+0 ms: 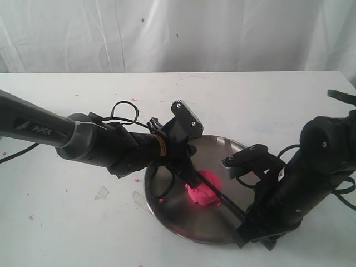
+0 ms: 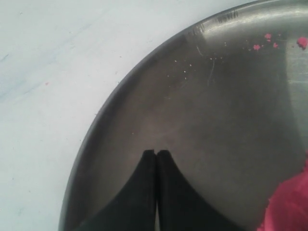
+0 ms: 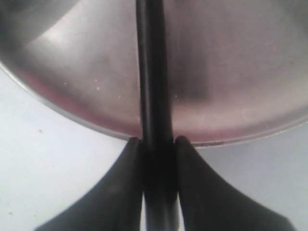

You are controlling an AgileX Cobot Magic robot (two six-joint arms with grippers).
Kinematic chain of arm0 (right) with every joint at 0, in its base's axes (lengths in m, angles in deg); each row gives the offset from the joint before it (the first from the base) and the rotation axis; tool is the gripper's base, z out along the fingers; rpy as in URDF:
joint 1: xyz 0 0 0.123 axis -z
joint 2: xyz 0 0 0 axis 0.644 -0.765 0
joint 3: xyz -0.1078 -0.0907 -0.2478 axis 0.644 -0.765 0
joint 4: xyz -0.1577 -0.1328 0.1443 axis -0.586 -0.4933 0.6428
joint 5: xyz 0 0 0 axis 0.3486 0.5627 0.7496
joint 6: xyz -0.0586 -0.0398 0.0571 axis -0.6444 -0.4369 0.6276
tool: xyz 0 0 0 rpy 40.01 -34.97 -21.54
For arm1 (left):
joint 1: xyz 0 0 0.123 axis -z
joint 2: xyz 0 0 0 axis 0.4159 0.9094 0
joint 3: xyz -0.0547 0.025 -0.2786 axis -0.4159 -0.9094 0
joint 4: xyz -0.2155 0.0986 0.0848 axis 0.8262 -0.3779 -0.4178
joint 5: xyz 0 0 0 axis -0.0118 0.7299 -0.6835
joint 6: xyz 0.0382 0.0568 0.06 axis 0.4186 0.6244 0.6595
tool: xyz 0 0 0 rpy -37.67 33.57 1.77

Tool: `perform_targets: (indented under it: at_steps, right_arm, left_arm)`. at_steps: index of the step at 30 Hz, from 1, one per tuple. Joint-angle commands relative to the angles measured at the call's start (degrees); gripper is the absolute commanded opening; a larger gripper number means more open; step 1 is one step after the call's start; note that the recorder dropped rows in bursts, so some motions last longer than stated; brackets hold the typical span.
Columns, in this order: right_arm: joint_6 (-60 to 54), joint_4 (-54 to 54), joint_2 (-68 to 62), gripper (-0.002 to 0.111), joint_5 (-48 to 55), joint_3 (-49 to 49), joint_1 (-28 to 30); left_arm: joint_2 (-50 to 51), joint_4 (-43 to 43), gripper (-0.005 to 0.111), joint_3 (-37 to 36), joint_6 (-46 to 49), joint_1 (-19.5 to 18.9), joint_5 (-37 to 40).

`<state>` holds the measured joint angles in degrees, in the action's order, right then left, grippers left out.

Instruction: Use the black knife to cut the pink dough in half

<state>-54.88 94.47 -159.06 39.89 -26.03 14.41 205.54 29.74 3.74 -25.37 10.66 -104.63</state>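
Bright pink dough lump [image 2: 288, 207] cut off lower right; left end effector [image 2: 156, 153] closed, empty; right end effector [image 3: 156, 141] clamps slim black knife [image 3: 153, 72].

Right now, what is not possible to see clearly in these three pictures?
- Exterior view: whether the pink dough is cut through; the left claw and the black knife cover its middle.
- Left wrist view: most of the dough, cut off by the picture's edge.
- Right wrist view: the knife's tip, past the edge; no dough shows.
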Motion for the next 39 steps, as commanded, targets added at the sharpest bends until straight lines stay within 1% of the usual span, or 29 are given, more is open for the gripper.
perform_targets:
  at_steps: [1, 25, 39]
  right_arm:
    - [0.3, 0.1, -0.3, 0.000, -0.9, -0.2, -0.1]
    - [0.3, 1.0, -0.3, 0.000, -2.2, -0.2, -0.1]
    - [0.3, 0.6, -0.3, 0.000, 2.7, 1.4, -0.1]
  left_arm:
    - [0.6, -0.3, 0.000, -0.4, -0.6, 0.1, 3.2]
    - [0.6, -0.3, 0.000, -0.4, -0.6, 0.1, 2.6]
    - [0.6, -0.3, 0.000, -0.4, -0.5, 0.1, 2.6]
